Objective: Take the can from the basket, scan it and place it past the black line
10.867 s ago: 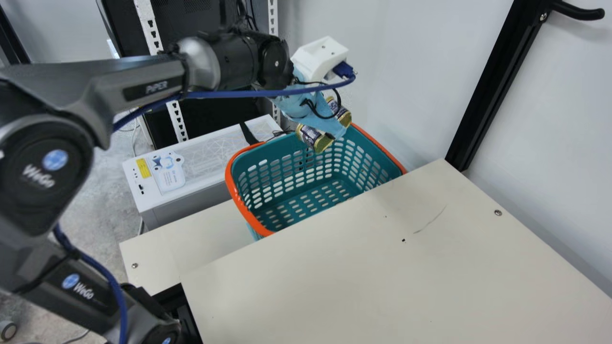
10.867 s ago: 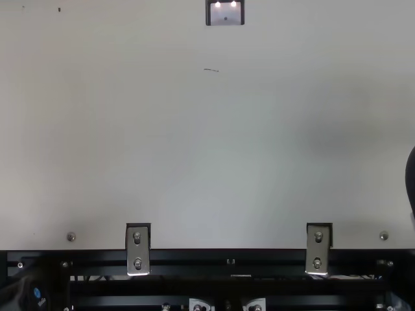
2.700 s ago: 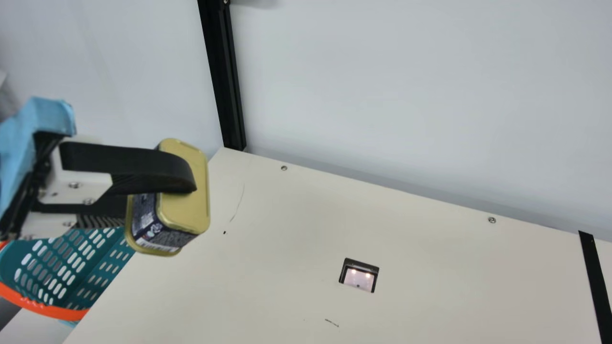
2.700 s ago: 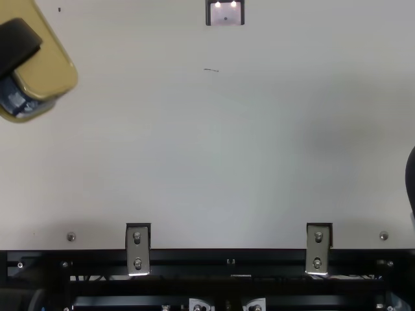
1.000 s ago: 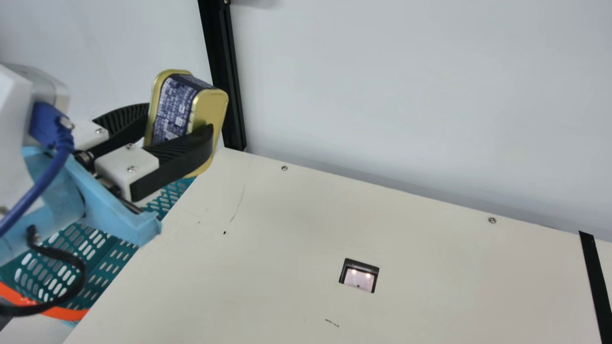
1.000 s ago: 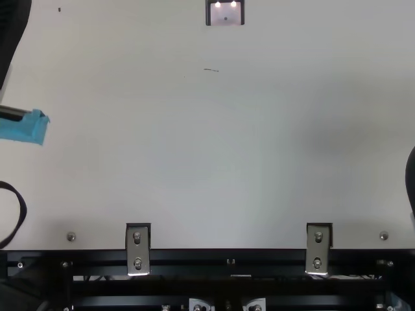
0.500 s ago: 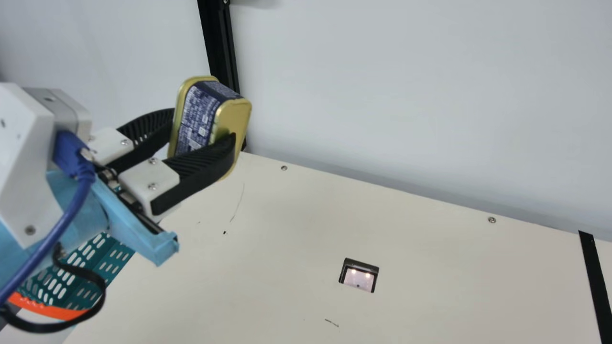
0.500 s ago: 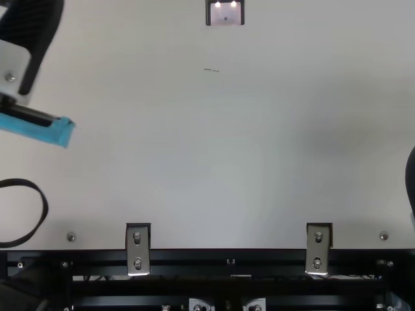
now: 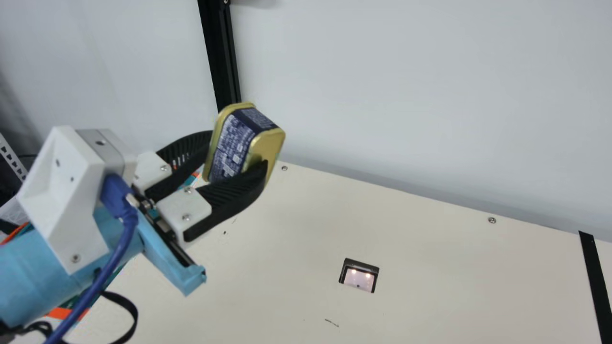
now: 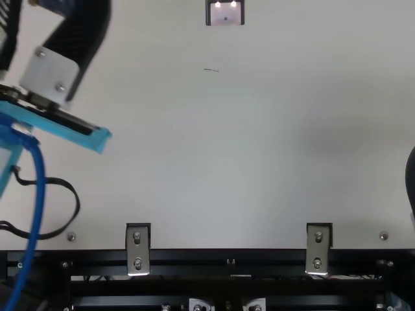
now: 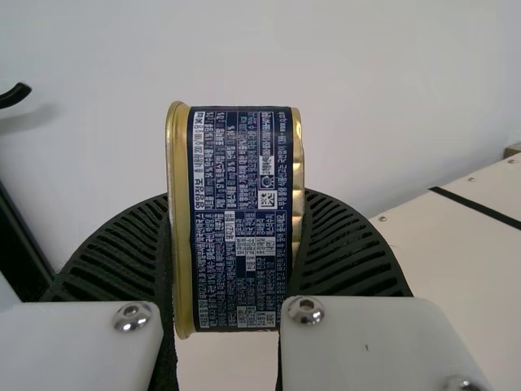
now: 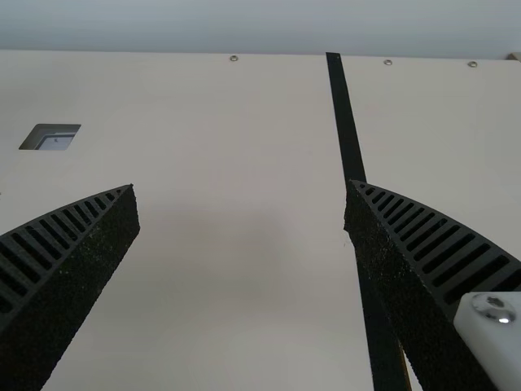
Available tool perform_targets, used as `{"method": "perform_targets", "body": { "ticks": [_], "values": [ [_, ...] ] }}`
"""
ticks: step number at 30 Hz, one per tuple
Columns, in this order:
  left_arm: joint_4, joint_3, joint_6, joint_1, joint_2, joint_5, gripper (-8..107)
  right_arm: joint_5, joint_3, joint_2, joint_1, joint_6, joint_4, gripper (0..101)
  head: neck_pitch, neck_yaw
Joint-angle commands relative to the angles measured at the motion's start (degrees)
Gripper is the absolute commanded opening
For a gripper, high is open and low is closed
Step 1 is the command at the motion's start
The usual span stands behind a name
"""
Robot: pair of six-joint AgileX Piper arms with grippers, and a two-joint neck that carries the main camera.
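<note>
Pale wall (image 9: pixel 382 95) behind cream table (image 9: pixel 430 234). Can (image 9: pixel 234 141), aloft, left of centre, main view: left gripper (image 9: pixel 239 150), jaws closed across its ends, presumably sparing the print for the scanner (image 9: pixel 359 276). Right gripper (image 12: pixel 242 189): jaws wide apart, holding nothing.

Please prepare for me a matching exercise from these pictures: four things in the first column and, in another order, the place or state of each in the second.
1. Can
2. Scanner
3. Black line
4. Right gripper

A. Set into the table, two small lights glowing
B. Open, above the table
C. Held between the left gripper jaws
D. Near the main view's right edge

Pairs: 1-C, 2-A, 3-D, 4-B
</note>
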Motion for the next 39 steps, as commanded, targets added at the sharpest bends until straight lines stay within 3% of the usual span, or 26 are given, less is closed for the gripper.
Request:
{"method": "perform_targets", "body": {
  "ticks": [1, 20, 39],
  "values": [
    [-0.40, 0.44, 0.86, -0.53, 0.30, -1.46, 10, 0.00, 0.00, 0.00, 0.00, 0.00, 0.00, 101, -2.13, -0.59],
    [-3.78, 4.39, 4.21, -2.86, 5.82, -12.38, 10, 0.00, 0.00, 0.00, 0.00, 0.00, 0.00, 101, -2.13, -0.59],
    [-7.44, 5.27, 5.43, -4.52, 17.99, -24.40, 10, 0.00, 0.00, 0.00, 0.00, 0.00, 0.00, 101, -2.13, -0.59]
  ]
}}
